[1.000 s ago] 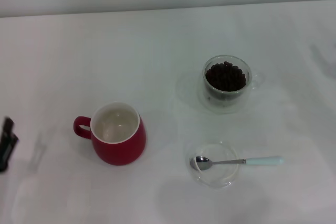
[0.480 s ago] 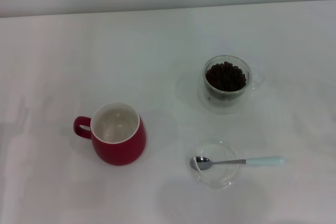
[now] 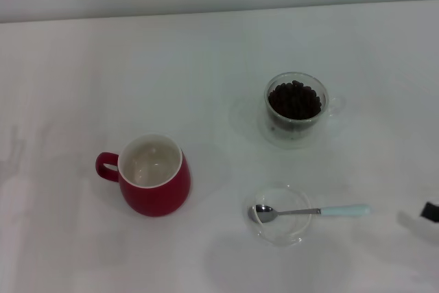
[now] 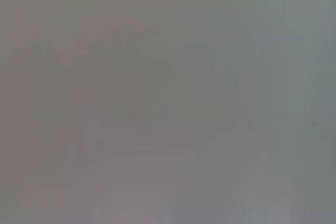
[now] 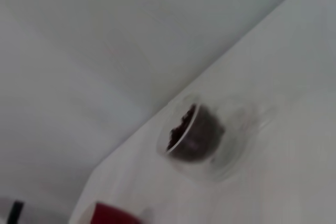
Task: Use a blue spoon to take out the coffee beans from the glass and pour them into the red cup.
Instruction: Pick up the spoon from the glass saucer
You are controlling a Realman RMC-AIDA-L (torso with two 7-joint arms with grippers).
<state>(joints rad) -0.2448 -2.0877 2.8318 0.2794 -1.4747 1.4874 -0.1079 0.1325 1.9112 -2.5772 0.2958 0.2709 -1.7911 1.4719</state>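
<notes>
Head view: the left arm has gone from sight; the right gripper (image 3: 430, 212) now edges in near the blue spoon (image 3: 310, 211), its opening impossible to tell, so pickup looks next.

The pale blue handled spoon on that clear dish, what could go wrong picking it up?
The pale-blue-handled metal spoon lies across a shallow clear glass dish, so pressing its overhanging handle might tip it or shift the dish. The right gripper is only at the frame's edge. Beans in the double-walled clear glass sit heaped high, so scooping may spill.
</notes>
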